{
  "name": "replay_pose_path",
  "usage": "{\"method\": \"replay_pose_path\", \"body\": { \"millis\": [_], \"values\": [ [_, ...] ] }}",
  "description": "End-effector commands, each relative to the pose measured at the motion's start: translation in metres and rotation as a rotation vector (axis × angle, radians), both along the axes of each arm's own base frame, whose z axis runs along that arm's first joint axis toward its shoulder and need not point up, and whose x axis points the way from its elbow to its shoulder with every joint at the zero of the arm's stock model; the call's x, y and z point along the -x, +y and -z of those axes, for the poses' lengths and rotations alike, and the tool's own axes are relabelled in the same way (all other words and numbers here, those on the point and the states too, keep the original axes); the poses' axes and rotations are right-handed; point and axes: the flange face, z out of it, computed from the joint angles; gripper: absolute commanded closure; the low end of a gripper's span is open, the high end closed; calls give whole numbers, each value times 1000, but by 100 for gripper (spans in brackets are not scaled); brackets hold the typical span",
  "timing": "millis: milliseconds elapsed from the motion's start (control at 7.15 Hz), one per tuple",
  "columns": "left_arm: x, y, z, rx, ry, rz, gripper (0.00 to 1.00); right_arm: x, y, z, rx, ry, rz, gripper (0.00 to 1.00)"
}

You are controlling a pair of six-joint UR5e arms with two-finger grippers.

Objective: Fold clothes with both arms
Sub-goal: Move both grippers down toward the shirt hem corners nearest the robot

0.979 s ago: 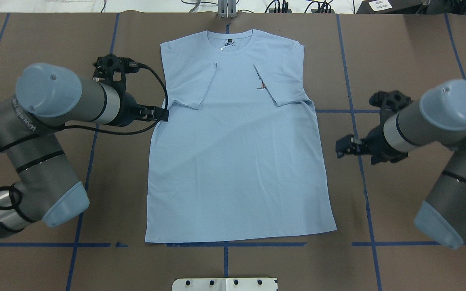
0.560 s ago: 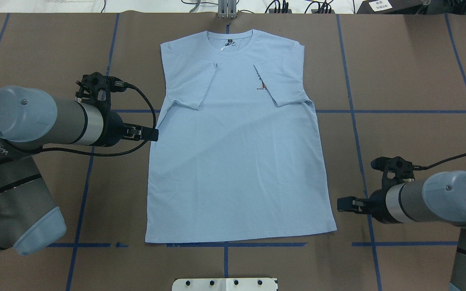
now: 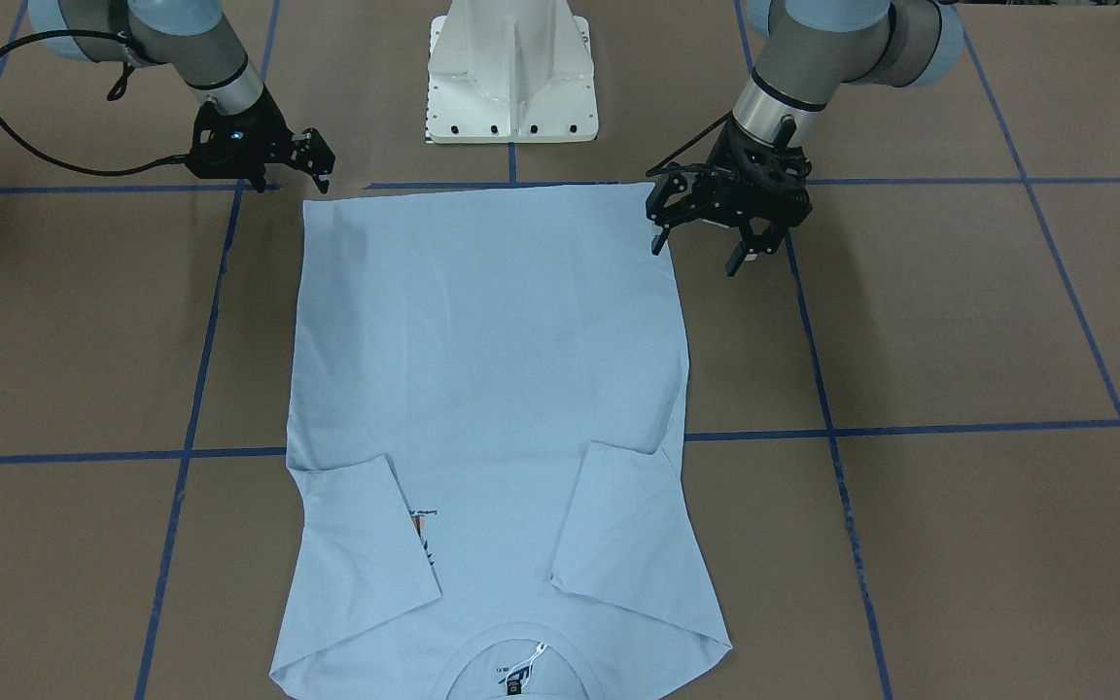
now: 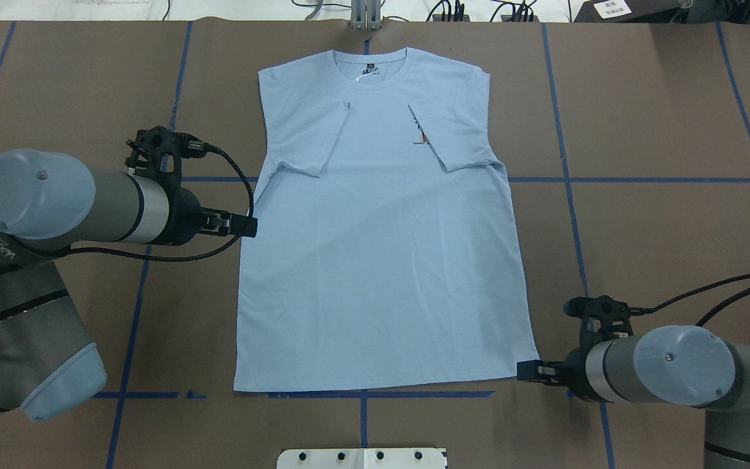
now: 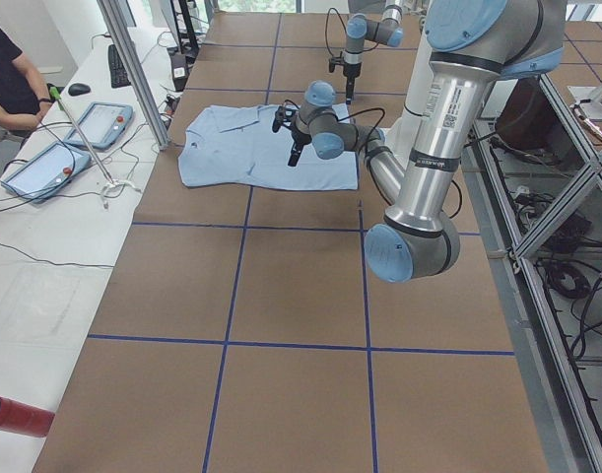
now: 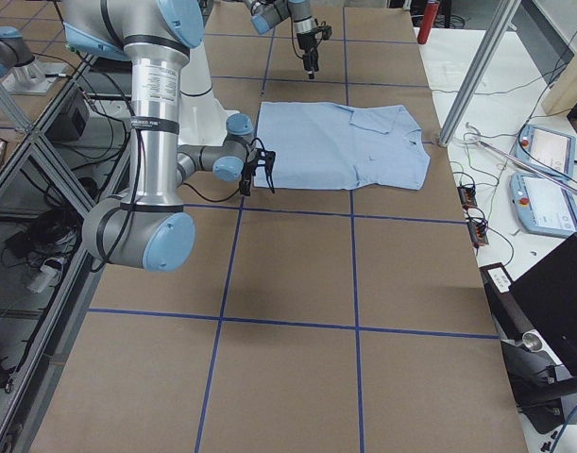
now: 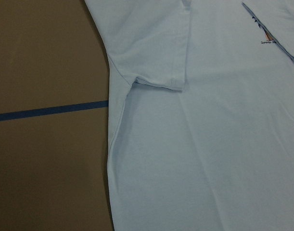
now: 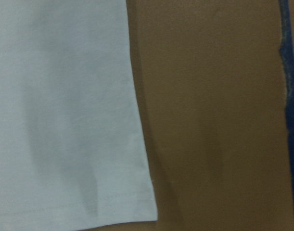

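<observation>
Two pincers share this fold. The left pincer (image 4: 250,226), jaws parted, hangs above the side edge of the light blue T-shirt (image 4: 381,260), which lies flat mid-worktop (image 4: 642,130) with its sleeves tucked in. The right pincer (image 4: 523,371), likewise parted, sits low beside its hem corner. Probably best: pinch matching hem corners through both layers and lift evenly.

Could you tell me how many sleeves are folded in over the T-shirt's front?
2. One sleeve lies on the robot's left half of the T-shirt; the other sleeve on the right half, partly covering the chest print. None hidden.
</observation>
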Motion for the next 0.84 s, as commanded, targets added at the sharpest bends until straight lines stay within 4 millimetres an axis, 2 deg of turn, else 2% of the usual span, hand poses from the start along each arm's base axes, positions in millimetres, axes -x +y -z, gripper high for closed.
{"method": "replay_pose_path", "body": {
  "millis": [0, 420, 699],
  "values": [
    [-1, 0, -3, 2, -6, -1, 0, 33, -11, 19, 8, 65, -2, 0],
    [-1, -1, -1, 0, -2, -1, 0, 29, -27, 11, 6, 78, -27, 0],
    [-2, -1, -2, 1, -5, -2, 0, 28, -31, 8, 7, 81, -35, 6]
  ]
}}
